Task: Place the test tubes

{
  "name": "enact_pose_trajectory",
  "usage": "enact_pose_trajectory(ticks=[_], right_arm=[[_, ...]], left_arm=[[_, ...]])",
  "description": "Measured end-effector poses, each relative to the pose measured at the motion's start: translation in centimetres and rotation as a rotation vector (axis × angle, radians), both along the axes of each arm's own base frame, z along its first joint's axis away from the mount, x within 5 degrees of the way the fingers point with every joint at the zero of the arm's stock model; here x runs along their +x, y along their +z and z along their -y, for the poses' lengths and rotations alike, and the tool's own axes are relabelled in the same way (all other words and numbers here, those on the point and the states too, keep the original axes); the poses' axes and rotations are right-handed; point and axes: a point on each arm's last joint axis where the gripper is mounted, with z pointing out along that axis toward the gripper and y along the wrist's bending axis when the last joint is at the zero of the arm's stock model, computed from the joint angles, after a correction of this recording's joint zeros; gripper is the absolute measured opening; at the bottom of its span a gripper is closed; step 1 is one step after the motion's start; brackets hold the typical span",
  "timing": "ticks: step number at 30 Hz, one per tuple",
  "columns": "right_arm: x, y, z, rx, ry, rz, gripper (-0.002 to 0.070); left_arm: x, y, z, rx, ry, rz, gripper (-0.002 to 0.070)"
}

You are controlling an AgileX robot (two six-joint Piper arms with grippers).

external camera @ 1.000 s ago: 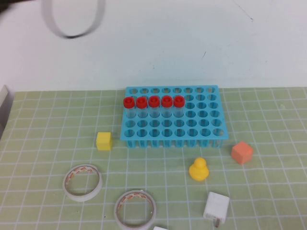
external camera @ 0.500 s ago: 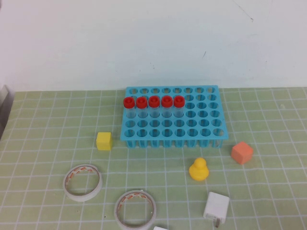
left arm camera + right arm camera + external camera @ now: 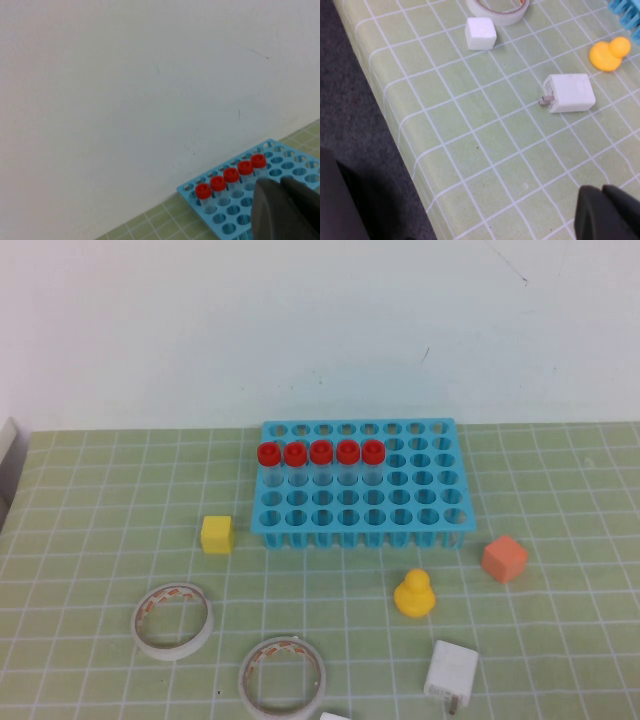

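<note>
Left tool (image 3: 281, 205), closed empty, hangs back from the rack (image 3: 360, 537) of five test tubes (image 3: 320, 452); right tool (image 3: 603, 212), closed empty, well apart.

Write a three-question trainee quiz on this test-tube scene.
1. How many red-capped test tubes stand in the blue rack?
2. True or false: the yellow duck sits on the mat, outside the rack.
3. The left gripper, raised and aimed at the rack, and the right gripper, above the mat's near edge, have fingers: A) open B) shut.
Key: 1. five; 2. true; 3. B.
</note>
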Motion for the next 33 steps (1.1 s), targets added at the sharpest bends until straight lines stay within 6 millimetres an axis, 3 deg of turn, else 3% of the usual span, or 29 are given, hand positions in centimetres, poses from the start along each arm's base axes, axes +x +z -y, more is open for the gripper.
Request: enact_pose_trajectory(ticks=[6, 33], right_arm=[[0.0, 0.0, 0.0, 0.0, 0.0, 0.0, -0.0001], [0.0, 0.0, 0.0, 0.0, 0.0, 0.0, -0.0001]], left_arm=[[-0.1, -1.5, -0.1, -0.016, -0.001, -0.025, 0.0], [0.0, -2.5, -0.4, -0.018, 0.041, -0.134, 0.0]])
